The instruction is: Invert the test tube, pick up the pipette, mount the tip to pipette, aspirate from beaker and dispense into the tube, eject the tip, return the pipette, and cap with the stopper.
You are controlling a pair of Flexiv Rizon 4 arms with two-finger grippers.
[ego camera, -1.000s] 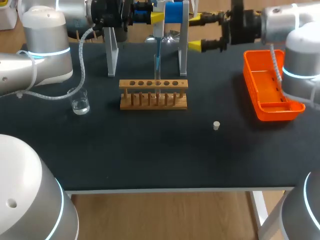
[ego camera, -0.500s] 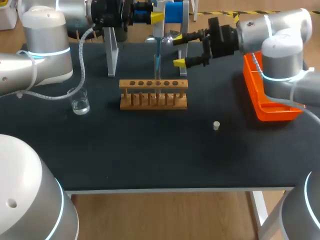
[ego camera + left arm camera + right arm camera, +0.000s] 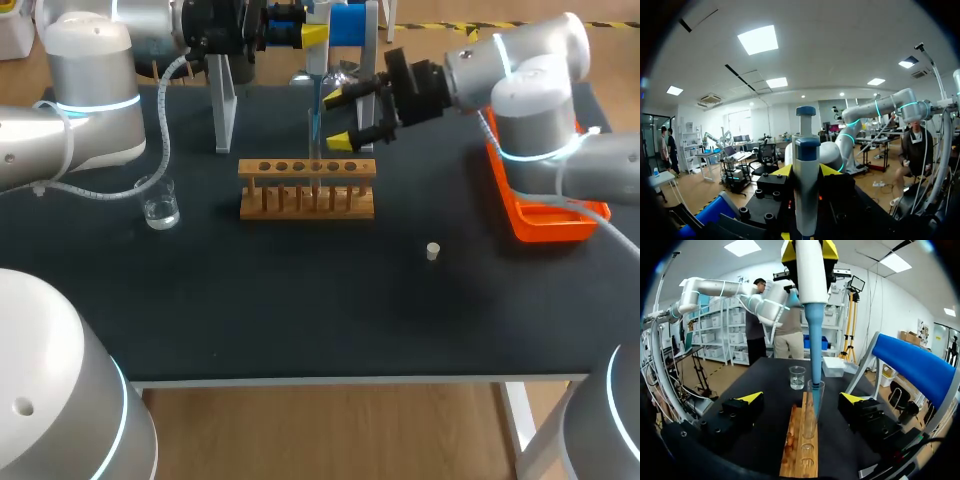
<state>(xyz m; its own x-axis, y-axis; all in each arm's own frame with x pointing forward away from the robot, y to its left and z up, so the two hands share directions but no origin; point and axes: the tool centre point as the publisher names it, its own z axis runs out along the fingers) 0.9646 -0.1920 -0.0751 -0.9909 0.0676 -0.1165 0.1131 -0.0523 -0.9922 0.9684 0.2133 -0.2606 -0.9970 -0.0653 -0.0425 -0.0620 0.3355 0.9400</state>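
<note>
Wooden rack (image 3: 800, 450) runs ahead of the right pincer (image 3: 801, 398), whose fingers stand wide apart, one on either side of the test tube (image 3: 815, 410), not touching it. The left pincer (image 3: 806, 170) grips the pipette (image 3: 806, 195), its blue tip (image 3: 816, 340) down inside the tube; any liquid there is hard to make out. Beyond the rack, the beaker (image 3: 797, 377) holds clear liquid.

The left tool (image 3: 806, 171) grips the white pipette (image 3: 806, 200) upright, blue plunger end pointing away.

orange bin (image 3: 530, 182), wood rack (image 3: 300, 211), blk table (image 3: 300, 300)
</note>
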